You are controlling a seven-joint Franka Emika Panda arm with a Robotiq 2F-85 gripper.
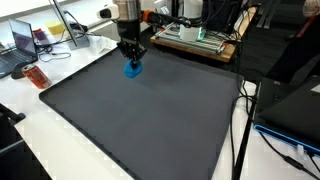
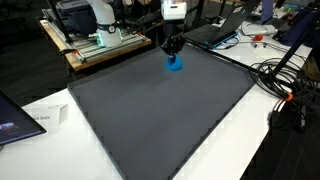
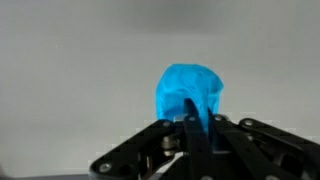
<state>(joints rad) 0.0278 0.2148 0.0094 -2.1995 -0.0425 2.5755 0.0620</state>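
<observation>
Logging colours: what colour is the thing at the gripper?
The object is bright blue, clearest in wrist view.

A crumpled, bright blue lump (image 3: 190,85) is held above a plain grey mat (image 3: 70,60). The black gripper (image 3: 191,118) comes in from the bottom edge, its fingers pinched together on the lump's near side. The picture is slightly blurred.

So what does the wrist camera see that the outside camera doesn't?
Only the wrist view: up close, the jaws pinched shut on the crinkly blue lump. Only an exterior view: the whole dark mat, the robot arm above it, and a laptop off to the side. Both: the blue lump, the jaws and the mat's grey surface.
</observation>
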